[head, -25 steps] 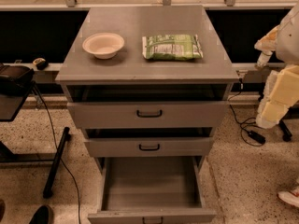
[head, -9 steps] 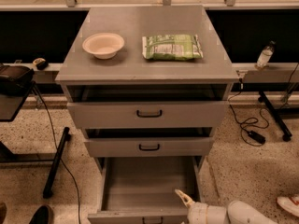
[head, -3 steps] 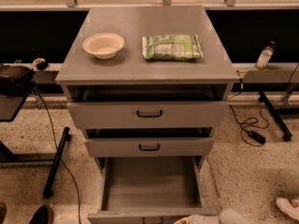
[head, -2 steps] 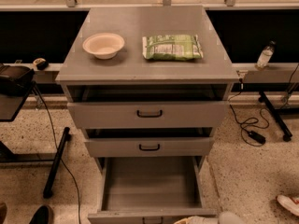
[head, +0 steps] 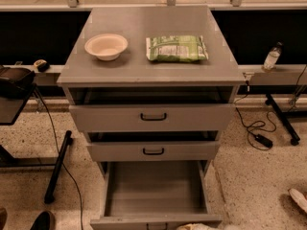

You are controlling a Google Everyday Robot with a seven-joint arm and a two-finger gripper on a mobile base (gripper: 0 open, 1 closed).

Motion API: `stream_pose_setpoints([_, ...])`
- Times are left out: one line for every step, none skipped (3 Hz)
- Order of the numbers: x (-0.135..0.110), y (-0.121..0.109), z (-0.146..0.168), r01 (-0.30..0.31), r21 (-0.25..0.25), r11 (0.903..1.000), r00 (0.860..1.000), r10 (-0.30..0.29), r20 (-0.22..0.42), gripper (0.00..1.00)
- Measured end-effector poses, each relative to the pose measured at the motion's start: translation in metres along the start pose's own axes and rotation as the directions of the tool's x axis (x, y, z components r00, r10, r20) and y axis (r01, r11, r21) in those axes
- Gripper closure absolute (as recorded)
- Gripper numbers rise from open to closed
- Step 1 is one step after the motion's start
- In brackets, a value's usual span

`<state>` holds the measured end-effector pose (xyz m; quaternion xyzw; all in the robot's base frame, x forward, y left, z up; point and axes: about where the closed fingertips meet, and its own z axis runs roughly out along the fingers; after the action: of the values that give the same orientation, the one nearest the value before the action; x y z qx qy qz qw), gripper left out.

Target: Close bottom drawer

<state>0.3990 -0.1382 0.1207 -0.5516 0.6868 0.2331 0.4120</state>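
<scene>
1 pale cream robot gripper (head: 197,227), only a thin upper sliver showing, low at the bottom edge of view, slightly right of centre

I have swung the arm down from where it stood upright off the cabinet's (head: 153,71) right side, and that uncovered the bottle (head: 271,57) on the ledge there. Three seconds back the gripper (head: 200,226) reached over the front right corner of the bottom drawer (head: 153,188). It has since sunk, and only a pale sliver shows at the lower edge, against the drawer's front.
</scene>
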Motion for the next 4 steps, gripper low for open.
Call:
stream_pose_setpoints([0.0066, -0.005, 0.0173, -0.042, 0.084, 0.9956, 0.999, 0.041, 0.017, 1.0])
stream_pose_setpoints([0.0131, -0.008, 0.0169, -0.08, 0.17, 0.9821, 0.995, 0.067, 0.08, 1.0])
stream_pose_setpoints([0.0147, -0.0074, 0.0161, -0.086, 0.181, 0.9797, 0.994, 0.07, 0.089, 1.0])
stream_pose_setpoints([0.0139, -0.0083, 0.0216, -0.086, 0.195, 0.977, 0.992, 0.066, 0.109, 1.0])
